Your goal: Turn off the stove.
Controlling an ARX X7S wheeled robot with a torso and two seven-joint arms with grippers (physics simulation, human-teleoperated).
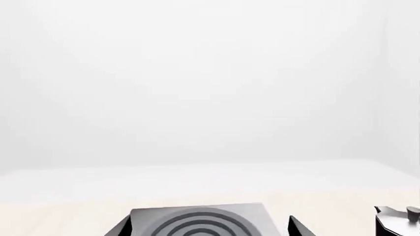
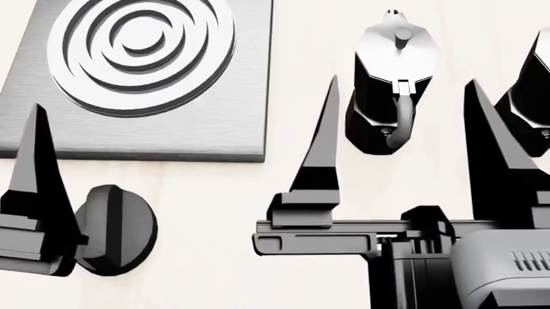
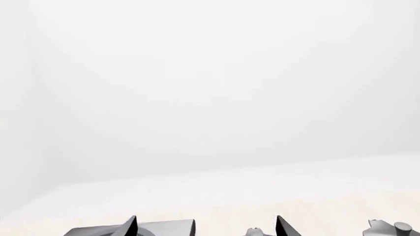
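The stove (image 2: 198,122) is a flat brushed-grey plate with a ringed burner (image 2: 142,45), at the head view's upper left. Its black round ridged knob (image 2: 120,228) lies on the table in front of the plate. Only one finger (image 2: 35,167) of my left gripper shows in the head view, just left of the knob, its base overlapping the knob's edge. In the left wrist view my left gripper (image 1: 208,222) is open and empty, with the stove (image 1: 196,221) between its fingers. My right gripper (image 2: 402,80) is open and empty, right of the stove.
Two black-and-silver moka pots stand right of the stove: one (image 2: 391,71) shows between my right gripper's fingers, the other (image 2: 529,96) at the right edge. The table (image 2: 223,193) is pale wood. A pot top (image 1: 397,221) shows in the left wrist view.
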